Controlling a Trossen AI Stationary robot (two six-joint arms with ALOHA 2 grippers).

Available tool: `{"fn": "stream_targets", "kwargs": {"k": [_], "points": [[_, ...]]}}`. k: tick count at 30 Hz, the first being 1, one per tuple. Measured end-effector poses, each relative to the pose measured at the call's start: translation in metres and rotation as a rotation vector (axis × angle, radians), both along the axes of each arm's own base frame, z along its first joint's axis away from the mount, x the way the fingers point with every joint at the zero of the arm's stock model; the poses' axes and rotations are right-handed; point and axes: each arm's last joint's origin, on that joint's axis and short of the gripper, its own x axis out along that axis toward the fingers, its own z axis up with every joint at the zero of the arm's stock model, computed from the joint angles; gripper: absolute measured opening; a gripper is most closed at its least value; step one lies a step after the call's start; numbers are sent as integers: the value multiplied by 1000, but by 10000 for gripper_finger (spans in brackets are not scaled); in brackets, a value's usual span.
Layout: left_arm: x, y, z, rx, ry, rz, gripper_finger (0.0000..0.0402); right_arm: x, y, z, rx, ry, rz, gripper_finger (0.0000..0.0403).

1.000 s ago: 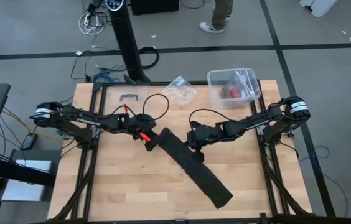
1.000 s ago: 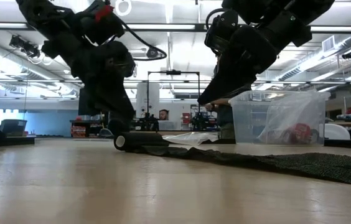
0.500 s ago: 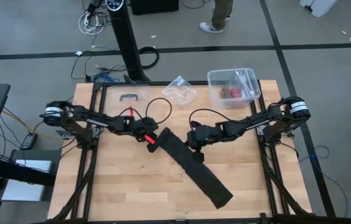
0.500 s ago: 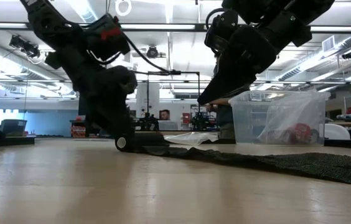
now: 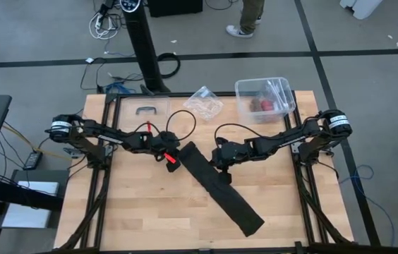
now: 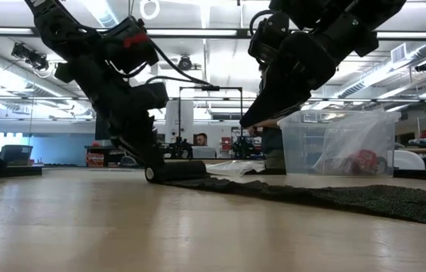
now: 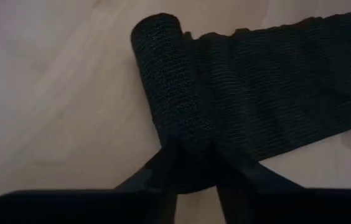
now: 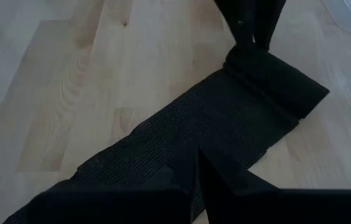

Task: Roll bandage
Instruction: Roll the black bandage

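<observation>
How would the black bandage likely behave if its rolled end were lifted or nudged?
The bandage looks soft and floppy: its strip lies flat and limp along the table. The rolled end is round, so it could roll or unwind. The left gripper pinches it.

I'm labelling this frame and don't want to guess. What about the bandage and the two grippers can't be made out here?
- Rolled end of the bandage: left wrist view, its near end is covered by the left gripper; the number of turns cannot be counted.
- Right gripper: right wrist view, its shut tips hide whether they press the strip.
- Clear plastic box: high view, contents too small to identify.
</observation>
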Motion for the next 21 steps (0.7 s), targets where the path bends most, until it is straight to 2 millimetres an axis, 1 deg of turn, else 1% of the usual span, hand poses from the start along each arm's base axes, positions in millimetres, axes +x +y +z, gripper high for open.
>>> {"fn": "stream_targets", "kwargs": {"k": [4, 8, 12, 16, 21], "points": [[1, 1, 2, 69, 12, -6, 60, 0, 0, 0, 0, 0, -1, 25], [2, 4, 4, 150, 23, 11, 47, 1, -2, 1, -4, -10, -11, 24], [2, 5, 4, 218, 39, 22, 34, 3, -9, 2, -18, -32, -43, 22], [2, 5, 4, 204, 35, 27, 23, 5, -20, 4, -16, -52, -79, 23], [-1, 5, 7, 165, 31, 55, 26, 6, -43, 5, 28, -64, -179, 27]]}}
